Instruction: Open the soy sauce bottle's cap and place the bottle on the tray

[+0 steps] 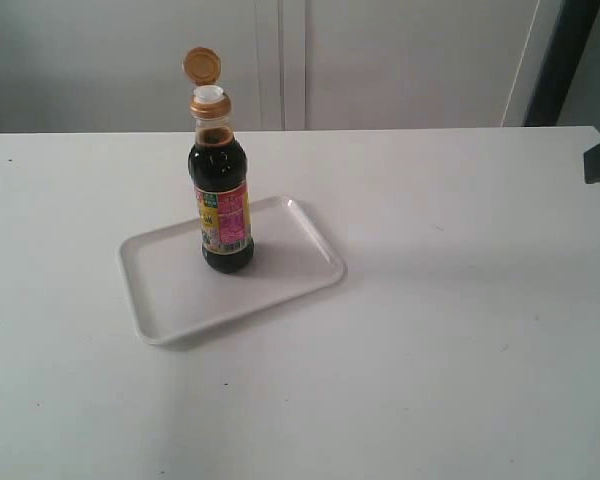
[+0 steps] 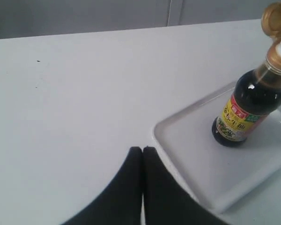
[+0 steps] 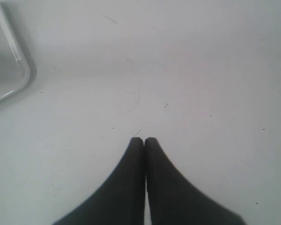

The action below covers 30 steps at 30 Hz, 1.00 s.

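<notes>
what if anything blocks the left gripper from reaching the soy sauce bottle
Likely reachable, yes: only table and tray lie between the shut left gripper and the soy sauce bottle; jaws need opening.

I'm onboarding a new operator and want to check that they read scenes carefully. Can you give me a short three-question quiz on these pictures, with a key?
1. True or false: the lid of the cap on the soy sauce bottle is flipped open.
2. The bottle is: A) standing upright on the tray; B) lying on its side off the tray; C) held in the air.
3. Fill in: the jaws of the left gripper and the right gripper are both ___.
Key: 1 true; 2 A; 3 shut, holding nothing.
</notes>
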Motion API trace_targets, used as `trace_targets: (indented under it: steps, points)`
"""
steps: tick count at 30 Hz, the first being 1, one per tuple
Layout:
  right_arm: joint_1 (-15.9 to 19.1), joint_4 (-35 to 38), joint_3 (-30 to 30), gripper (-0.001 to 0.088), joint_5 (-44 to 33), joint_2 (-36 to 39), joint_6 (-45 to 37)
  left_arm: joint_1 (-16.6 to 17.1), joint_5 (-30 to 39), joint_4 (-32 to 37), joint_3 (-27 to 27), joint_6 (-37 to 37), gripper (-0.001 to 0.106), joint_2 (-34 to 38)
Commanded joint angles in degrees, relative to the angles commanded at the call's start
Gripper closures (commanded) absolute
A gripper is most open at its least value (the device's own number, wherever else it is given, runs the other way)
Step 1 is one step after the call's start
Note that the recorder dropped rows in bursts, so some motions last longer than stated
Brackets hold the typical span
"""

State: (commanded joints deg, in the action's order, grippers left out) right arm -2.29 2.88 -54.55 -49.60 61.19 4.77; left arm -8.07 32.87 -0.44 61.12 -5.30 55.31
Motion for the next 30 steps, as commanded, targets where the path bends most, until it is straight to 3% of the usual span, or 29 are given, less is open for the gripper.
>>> trace_targets:
  steps: [11,20,30]
  points:
    - [0.0,0.0,0.0,0.0868,0.0,0.0,0.0,0.0,-0.3,-0.4,-11.9,0.0,0.105,-9.2]
    - [0.0,0.0,0.0,0.0868,0.0,0.0,0.0,3.4,-0.3,-0.4,-25.7,0.0,0.105,-22.5]
    - [0.0,0.0,0.0,0.0868,0.0,0.0,0.0,2.3,-2.0,-0.7,-40.0,-0.3,0.105,-41.4]
